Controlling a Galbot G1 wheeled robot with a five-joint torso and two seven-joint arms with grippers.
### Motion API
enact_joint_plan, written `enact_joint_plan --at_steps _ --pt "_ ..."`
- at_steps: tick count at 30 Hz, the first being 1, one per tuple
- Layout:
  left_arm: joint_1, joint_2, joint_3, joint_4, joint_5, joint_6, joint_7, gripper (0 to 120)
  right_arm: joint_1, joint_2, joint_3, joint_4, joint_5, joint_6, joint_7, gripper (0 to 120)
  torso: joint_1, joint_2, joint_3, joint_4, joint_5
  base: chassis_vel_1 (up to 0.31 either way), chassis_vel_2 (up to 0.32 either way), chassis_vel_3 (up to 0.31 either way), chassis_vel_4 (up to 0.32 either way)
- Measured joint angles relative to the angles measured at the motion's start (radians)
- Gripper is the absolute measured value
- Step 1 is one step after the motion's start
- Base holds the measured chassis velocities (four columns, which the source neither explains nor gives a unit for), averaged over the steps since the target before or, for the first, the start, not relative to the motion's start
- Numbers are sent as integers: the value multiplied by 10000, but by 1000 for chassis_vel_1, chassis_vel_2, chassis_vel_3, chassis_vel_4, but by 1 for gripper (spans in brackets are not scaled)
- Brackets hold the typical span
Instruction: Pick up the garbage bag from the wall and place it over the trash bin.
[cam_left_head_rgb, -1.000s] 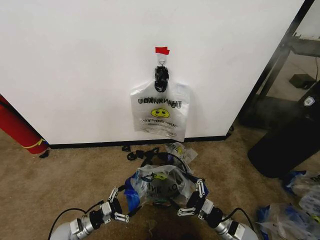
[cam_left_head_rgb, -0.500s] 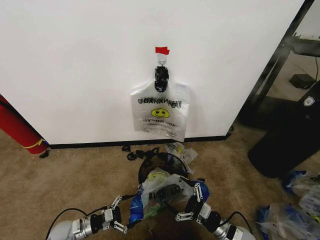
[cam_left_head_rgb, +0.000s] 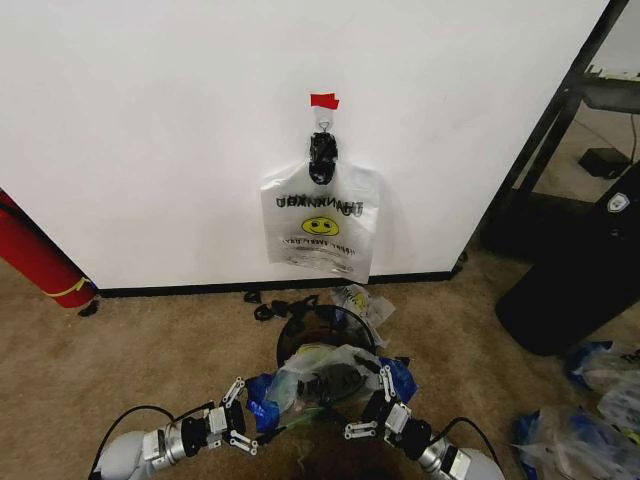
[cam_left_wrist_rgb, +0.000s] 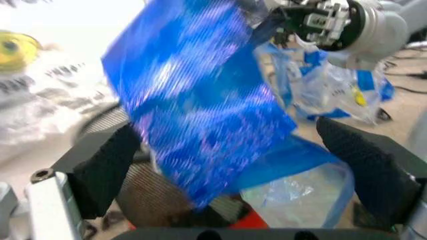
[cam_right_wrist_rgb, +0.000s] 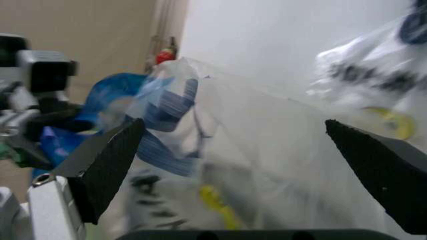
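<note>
At lower centre, the left gripper and right gripper, fingers spread, flank the clear blue-handled garbage bag draped over the small black trash bin; seating it fully seems next.

Bare test room: white wall, carpet.

On the white wall you see a second smiley bag hanging from a hook under a strip of red tape. At 9 o'clock a red cylinder leans by the baseboard. At 3 o'clock stands a big black cylinder, with crumpled bags on the carpet at 4 o'clock.
</note>
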Motion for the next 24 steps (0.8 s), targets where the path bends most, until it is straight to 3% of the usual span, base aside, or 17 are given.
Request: enact_joint_plan --at_steps 8,19,24 --pt "88 -41 -20 -160 -230 49 -279 100 717 -307 -680 -90 -859 -764 2067 100 0 0 0 0 -1 0 0 0 0" --pt "241 21 -58 -91 -14 -7 68 100 2254 -227 -1762 -1149 -902 -1298 2767 100 0 0 1 0 -2 0 0 0 0" --pt "383 6 -230 -365 -612 -412 489 100 2952 20 -1896 -2023 -1059 -1312 2858 100 0 0 0 0 2 0 0 0 0"
